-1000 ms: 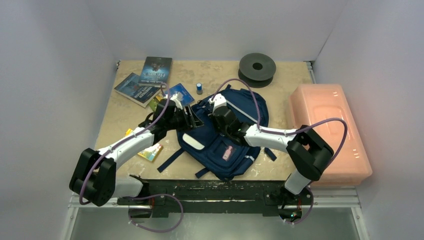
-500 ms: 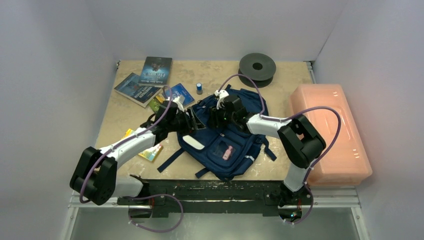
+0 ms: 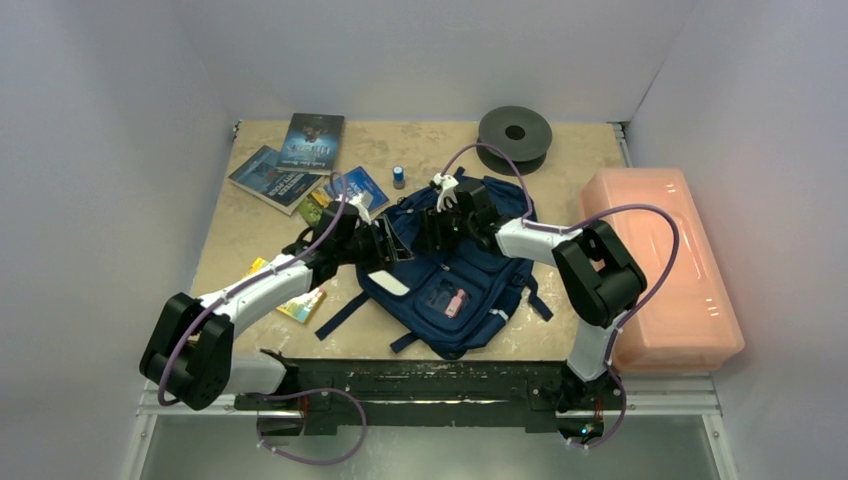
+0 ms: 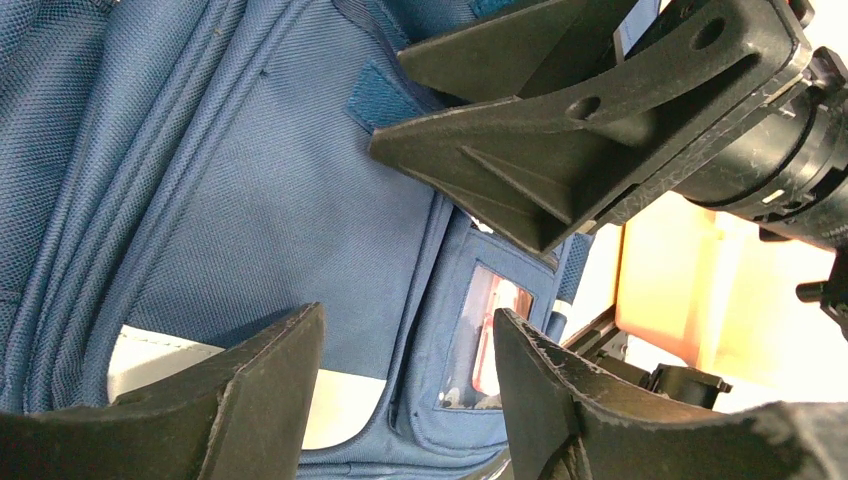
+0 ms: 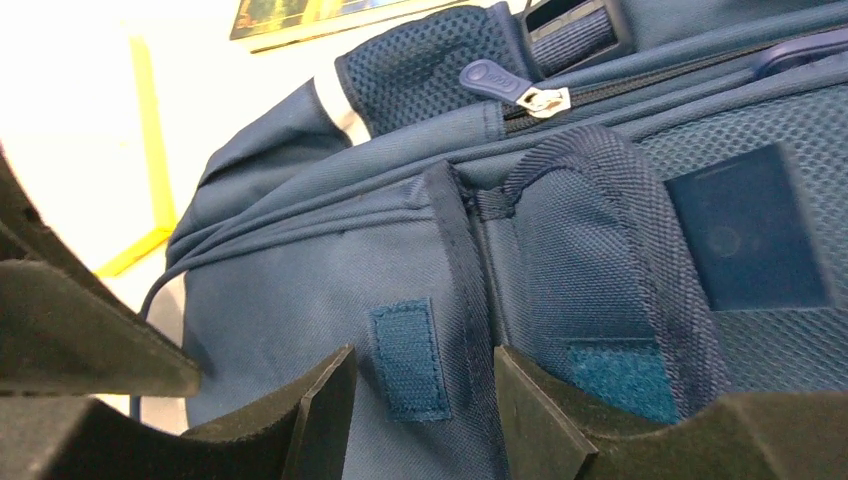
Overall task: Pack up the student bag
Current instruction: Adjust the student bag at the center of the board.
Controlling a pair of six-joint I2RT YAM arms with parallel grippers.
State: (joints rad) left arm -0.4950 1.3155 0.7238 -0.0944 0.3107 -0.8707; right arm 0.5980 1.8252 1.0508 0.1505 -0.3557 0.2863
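Navy student bag point(image 3: 470, 300) lying flat on the table point(image 3: 440, 140), centre of the top view, front pockets facing up and straps trailing toward the lower edge. Left hand point(image 3: 385, 243) down at the bag's left flank, right hand point(image 3: 432, 230) meeting it from the right over the bag's upper part, tips nearly facing each other. Both moderately spread with nothing pinched: only the bag seen through each gap in the wrist views. Placed, by the look of it, to work one flap or opening from two sides, one steadying cloth while the other pulls; which seam is meant, too close-up to tell. Zipper pull point(image 5: 495, 78) at the top of the right wrist view, zip shut along the visible stretch, so probably nothing packed through it yet. Velcro patch point(image 5: 410, 358) just above the right hand's gap. Books point(image 3: 315, 140) at upper left, small bottle point(image 3: 398, 176) just above the bag, black spool point(image 3: 514, 132) at the top, pink translucent box point(image 3: 660, 250) at right: all outside the bag, within reach for packing.
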